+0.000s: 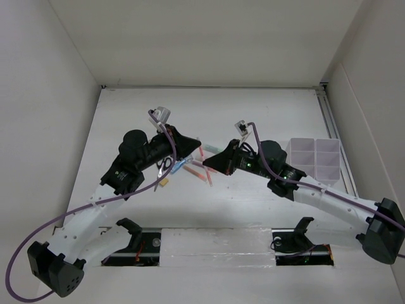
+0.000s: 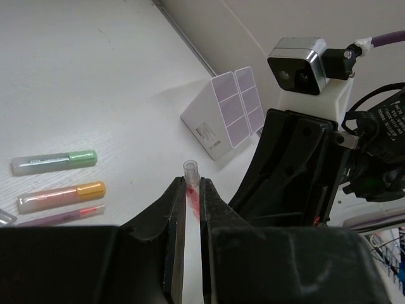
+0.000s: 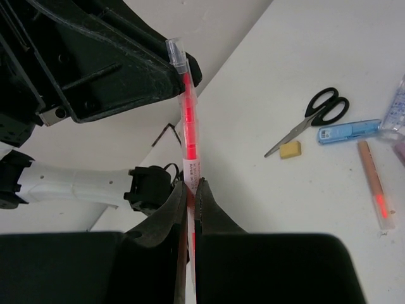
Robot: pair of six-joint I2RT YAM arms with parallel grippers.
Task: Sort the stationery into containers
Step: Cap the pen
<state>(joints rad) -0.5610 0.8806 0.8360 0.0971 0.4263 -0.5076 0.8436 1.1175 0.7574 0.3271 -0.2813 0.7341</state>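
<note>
Bridging the two hands above the desk (image 3: 329, 50), the thin red pen (image 3: 188, 120) runs lengthwise from one to the other. The right hand (image 3: 192, 187) is clamped shut around the pen's middle. The left hand (image 2: 193, 187) is closed near one end, the pen's clear tip poking past its fingertips. The organiser (image 2: 204, 134) stands well apart.

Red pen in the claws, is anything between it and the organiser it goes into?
Nothing visible lies on the table between the red pen and the organiser. But left claw and right claw are both shut on it, so one must release.
</note>
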